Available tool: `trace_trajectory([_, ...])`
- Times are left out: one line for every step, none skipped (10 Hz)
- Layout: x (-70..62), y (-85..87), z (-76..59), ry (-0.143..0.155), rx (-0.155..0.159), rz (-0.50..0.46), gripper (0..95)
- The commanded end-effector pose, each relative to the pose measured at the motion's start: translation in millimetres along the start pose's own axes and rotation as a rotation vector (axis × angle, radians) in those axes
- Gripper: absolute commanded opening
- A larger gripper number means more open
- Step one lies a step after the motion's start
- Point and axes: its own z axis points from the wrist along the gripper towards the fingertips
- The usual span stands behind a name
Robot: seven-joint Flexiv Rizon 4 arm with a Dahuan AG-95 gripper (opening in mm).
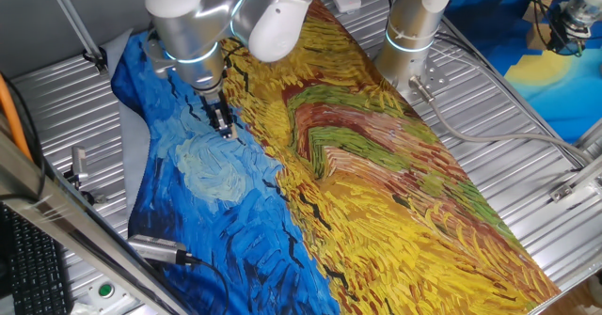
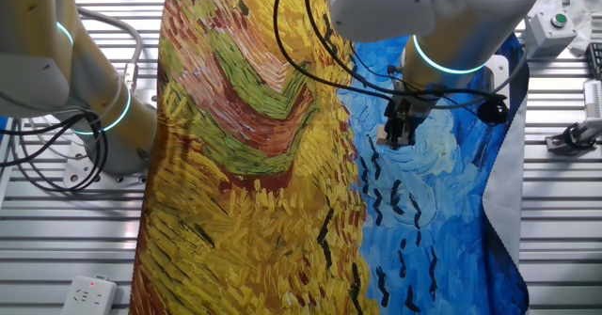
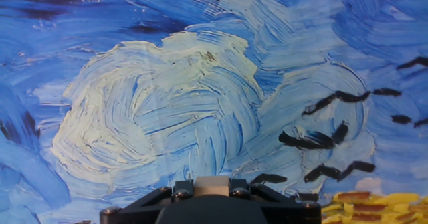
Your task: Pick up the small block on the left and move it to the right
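Note:
The small block is a pale tan cube. In the hand view it (image 3: 211, 183) sits between my two black fingers at the bottom edge. In the other fixed view a tan bit of it (image 2: 384, 135) shows beside my gripper (image 2: 402, 134). In one fixed view my gripper (image 1: 224, 127) points down over the blue part of the painted cloth (image 1: 216, 193), close to the surface, and a bit of the block shows at the fingertips. The gripper is shut on the block. I cannot tell whether the block touches the cloth.
The cloth covers the table, blue with a pale swirl (image 3: 160, 117) on one side and yellow (image 1: 395, 193) on the other. A second robot arm base (image 1: 414, 33) stands at the far edge. Ribbed metal table (image 1: 527, 136) surrounds the cloth.

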Motion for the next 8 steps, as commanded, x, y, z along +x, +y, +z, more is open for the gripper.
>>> trace_trajectory([0.8, 0.7, -0.9, 0.004, -0.004, -0.019, 0.0])
trace_trajectory([0.8, 0.7, -0.9, 0.000, -0.007, -0.053, 0.0])
trace_trajectory([0.8, 0.7, -0.9, 0.000, -0.013, -0.086, 0.0])
trace_trajectory([0.8, 0.7, -0.9, 0.001, -0.012, -0.103, 0.0])
trace_trajectory([0.8, 0.7, -0.9, -0.001, -0.012, -0.115, 0.0])
trace_trajectory([0.8, 0.7, -0.9, -0.003, -0.013, -0.122, 0.0])
trace_trajectory([0.8, 0.7, -0.9, -0.007, -0.013, -0.125, 0.0])
trace_trajectory([0.8, 0.7, -0.9, -0.008, -0.013, -0.133, 0.0])
